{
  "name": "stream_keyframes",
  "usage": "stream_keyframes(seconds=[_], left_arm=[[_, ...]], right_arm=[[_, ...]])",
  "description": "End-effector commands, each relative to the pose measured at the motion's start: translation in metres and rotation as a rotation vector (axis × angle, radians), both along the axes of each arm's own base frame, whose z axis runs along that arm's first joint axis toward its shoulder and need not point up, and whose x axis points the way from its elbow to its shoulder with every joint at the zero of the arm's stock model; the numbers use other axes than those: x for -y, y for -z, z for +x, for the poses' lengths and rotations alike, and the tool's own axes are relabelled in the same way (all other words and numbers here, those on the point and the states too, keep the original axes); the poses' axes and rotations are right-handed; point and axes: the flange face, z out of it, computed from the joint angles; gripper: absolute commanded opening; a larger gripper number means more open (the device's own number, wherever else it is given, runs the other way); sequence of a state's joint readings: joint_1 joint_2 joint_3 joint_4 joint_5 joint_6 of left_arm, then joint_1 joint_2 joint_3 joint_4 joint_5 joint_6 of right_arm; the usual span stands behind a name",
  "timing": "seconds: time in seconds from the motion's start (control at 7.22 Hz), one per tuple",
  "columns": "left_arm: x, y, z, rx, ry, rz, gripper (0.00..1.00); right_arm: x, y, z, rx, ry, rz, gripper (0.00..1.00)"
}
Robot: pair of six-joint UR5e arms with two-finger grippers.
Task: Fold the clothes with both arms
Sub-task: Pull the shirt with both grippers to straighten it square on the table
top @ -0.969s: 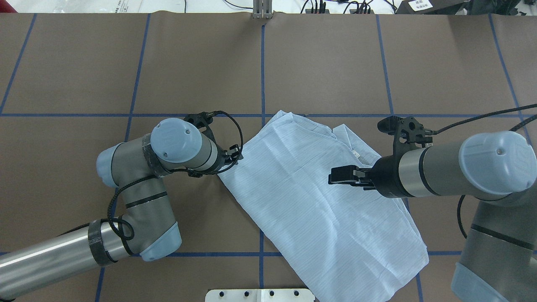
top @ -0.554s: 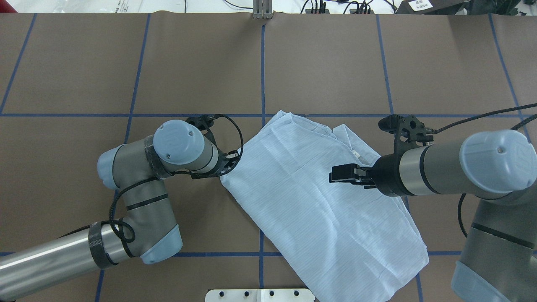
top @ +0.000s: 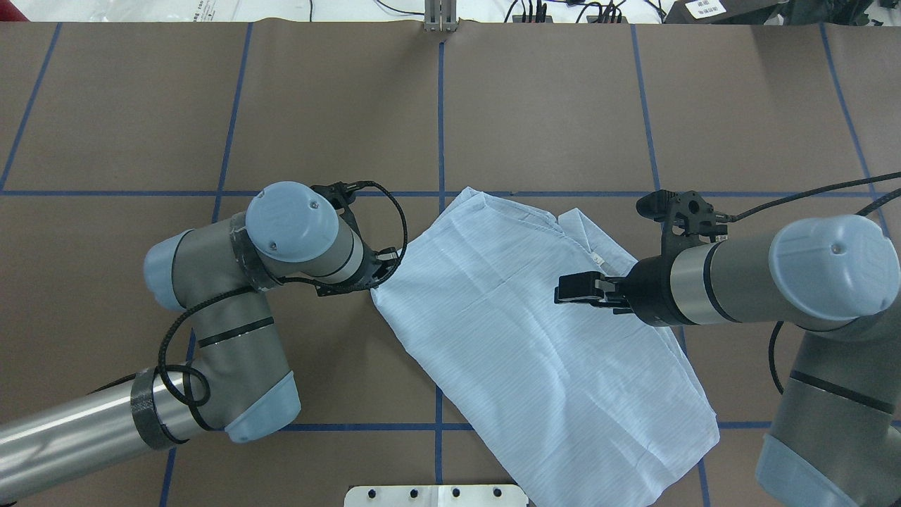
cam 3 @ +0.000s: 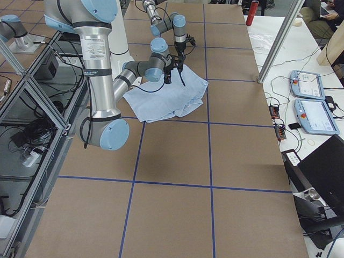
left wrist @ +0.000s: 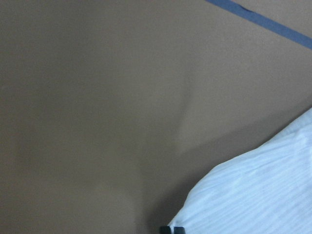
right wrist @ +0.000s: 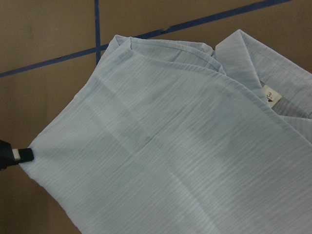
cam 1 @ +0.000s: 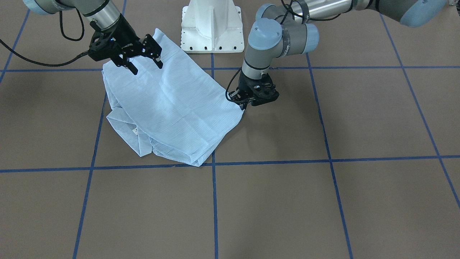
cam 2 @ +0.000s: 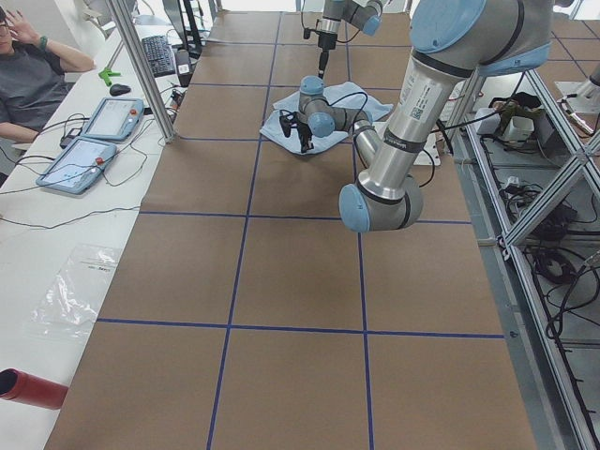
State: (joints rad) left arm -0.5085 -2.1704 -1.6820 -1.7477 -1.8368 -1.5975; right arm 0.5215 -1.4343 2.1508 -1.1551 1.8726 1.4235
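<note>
While the shirt lies folded flat on the brown desk, close to the robot's base, the left hand sits low at the shirt's side corner, narrow, pinching that corner. Right hand hangs above the shirt's opposite side, fingers wide, holding nothing. Collar with a small tag points away from the base.

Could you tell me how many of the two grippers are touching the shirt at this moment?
1. The left gripper pinches the shirt's side corner; the right gripper hangs open above the cloth, clear of it.
</note>
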Motion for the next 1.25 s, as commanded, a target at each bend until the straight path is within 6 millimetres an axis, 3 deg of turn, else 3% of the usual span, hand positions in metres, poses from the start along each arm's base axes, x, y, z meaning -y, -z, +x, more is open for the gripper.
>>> stream_keyframes(seconds=[0.0,0.28,0.42,0.55,0.83,1.11], left_arm=[[0.065,0.002,-0.035,0.021,0.054,0.059,0.00],[0.155,0.008,-0.011,0.022,0.119,0.083,0.00],[0.204,-0.004,0.001,0.014,0.175,0.135,0.00],[0.231,-0.019,-0.007,0.028,0.188,0.201,0.00],[0.263,-0.008,-0.030,0.034,0.261,0.300,0.00],[0.270,-0.016,-0.028,-0.004,0.300,0.361,0.00]], right_arm=[[0.004,-0.004,0.000,-0.006,-0.009,-0.003,1.00],[0.012,-0.012,-0.004,-0.030,-0.047,0.005,1.00],[0.015,-0.018,-0.007,-0.044,-0.062,0.005,1.00],[0.018,-0.022,-0.008,-0.056,-0.081,0.010,1.00],[0.022,-0.029,-0.012,-0.074,-0.097,0.008,1.00],[0.025,-0.035,-0.015,-0.085,-0.108,0.009,1.00]])
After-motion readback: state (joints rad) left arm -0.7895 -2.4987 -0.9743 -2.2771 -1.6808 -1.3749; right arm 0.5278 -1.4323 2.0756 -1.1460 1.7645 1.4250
